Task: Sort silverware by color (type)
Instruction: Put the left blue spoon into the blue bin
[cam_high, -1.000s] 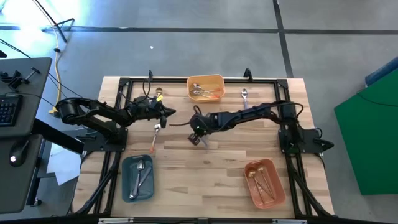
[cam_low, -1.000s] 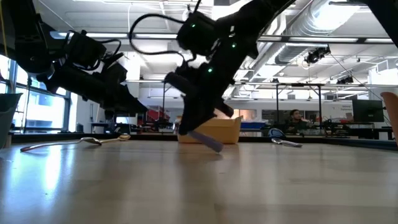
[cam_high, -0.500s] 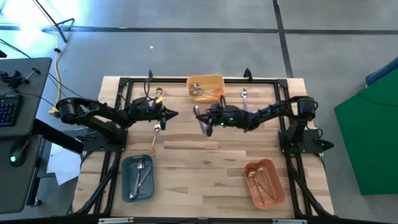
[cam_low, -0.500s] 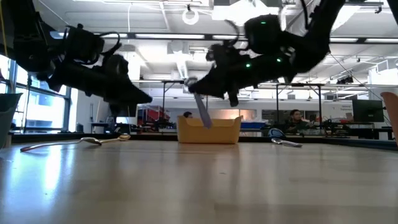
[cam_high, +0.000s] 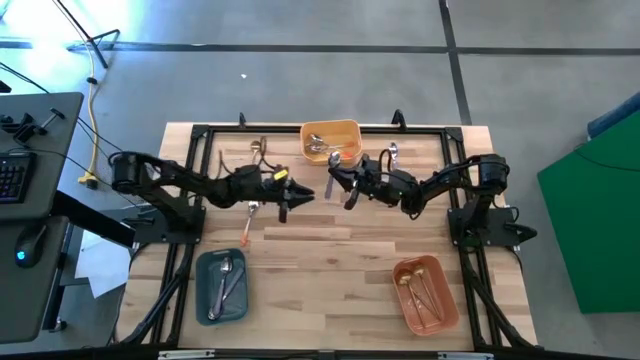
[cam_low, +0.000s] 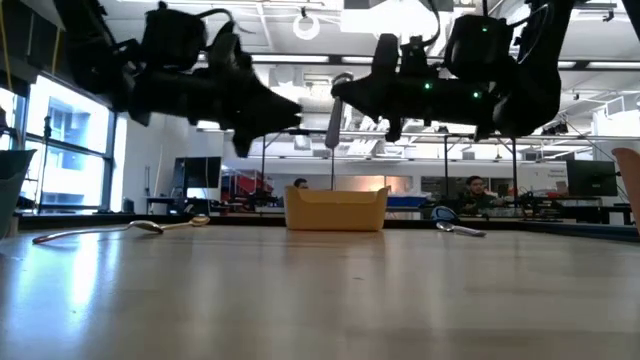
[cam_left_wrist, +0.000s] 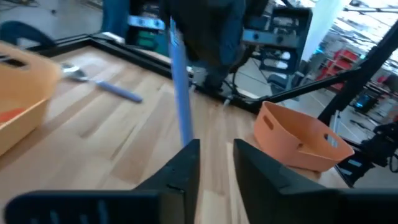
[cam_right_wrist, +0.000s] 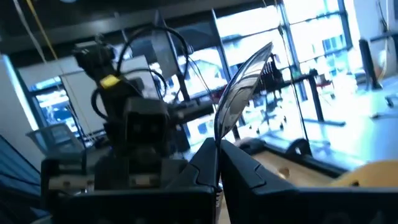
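My right gripper is shut on a lavender-handled spoon, held in the air just in front of the yellow tray at the table's far edge. My left gripper hovers to its left, fingers a little apart and empty; in the left wrist view the hanging lavender handle shows just beyond its fingertips. An orange-handled spoon lies flat on the table under the left arm. A lavender-handled spoon and a gold spoon lie near the far edge. My right gripper pinches the spoon between its two fingers at the neck below the bowl. The silver bowl sticks out past the fingertips. The lavender handle hangs down below the gripper, clear of the table.
The yellow tray holds several spoons. A teal tray with spoons stands at the near left, an orange tray with gold spoons at the near right. A black frame rail runs around the table. Bare wood lies in the middle.
My right gripper has lifted the lavender-handled spoon off the table's middle and carried it up and toward the far edge, turning so that the handle now hangs down. My left gripper has gone toward the table's right and risen.
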